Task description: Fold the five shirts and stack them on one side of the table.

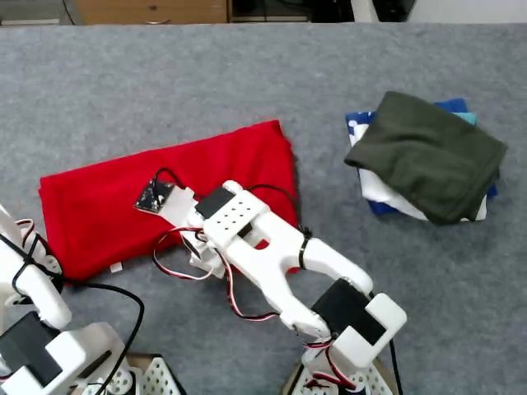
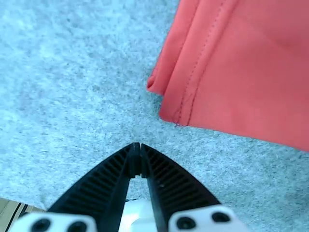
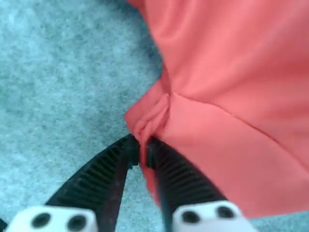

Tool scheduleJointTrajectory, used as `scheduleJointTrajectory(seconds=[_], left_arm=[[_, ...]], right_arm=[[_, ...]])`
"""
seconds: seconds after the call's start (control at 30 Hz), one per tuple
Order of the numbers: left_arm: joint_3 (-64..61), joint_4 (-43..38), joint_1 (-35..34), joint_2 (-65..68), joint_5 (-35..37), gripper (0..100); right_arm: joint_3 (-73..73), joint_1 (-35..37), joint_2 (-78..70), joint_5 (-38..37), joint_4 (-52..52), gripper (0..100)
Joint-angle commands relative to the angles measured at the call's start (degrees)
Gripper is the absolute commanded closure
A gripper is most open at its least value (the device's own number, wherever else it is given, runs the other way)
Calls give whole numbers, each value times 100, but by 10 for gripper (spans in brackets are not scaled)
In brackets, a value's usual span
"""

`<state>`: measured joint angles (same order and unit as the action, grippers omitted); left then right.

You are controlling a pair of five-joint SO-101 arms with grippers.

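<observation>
While right jaws pinch the red shirt [image 3: 231,87], folded shirts [image 1: 428,156] lie stacked.

The grey table [image 1: 247,74] carries one red shirt [image 1: 107,206] and one pile, near the right edge: one dark green shirt [image 1: 428,156] on top, white cloth [image 1: 379,191] and blue cloth [image 1: 453,105] beneath, number unclear. Two arms: left arm [image 1: 37,296], right arm [image 1: 272,247]

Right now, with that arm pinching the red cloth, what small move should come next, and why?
The right gripper is shut on a bunched edge of the red shirt, which lies long and flat, wider than the folded stack. So it should probably lift that edge a little and draw it across to fold the shirt.
</observation>
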<state>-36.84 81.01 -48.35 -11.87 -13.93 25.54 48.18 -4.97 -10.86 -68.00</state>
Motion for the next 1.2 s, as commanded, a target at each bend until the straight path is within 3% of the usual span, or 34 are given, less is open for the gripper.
scheduleJointTrajectory(seconds=[0.0,0.1,0.4,0.6,0.83,1.07,1.17], left_arm=[[220,88,-44,-198,-53,933],[466,519,-26,-207,-62,854],[905,818,0,-136,-176,835],[18,-237,-18,-136,-149,835],[-756,-1459,0,-136,527,840],[-870,-1987,229,-136,923,846],[-870,-1978,607,-136,941,926]], right_arm=[[-145,40,286,18,-97,701],[-207,40,505,9,-220,650],[-268,-365,1613,9,-237,793],[-259,-655,1851,9,-237,803],[-268,-743,1868,9,-316,803],[-268,-743,1877,9,-316,803],[-268,-743,1877,9,-316,803]])
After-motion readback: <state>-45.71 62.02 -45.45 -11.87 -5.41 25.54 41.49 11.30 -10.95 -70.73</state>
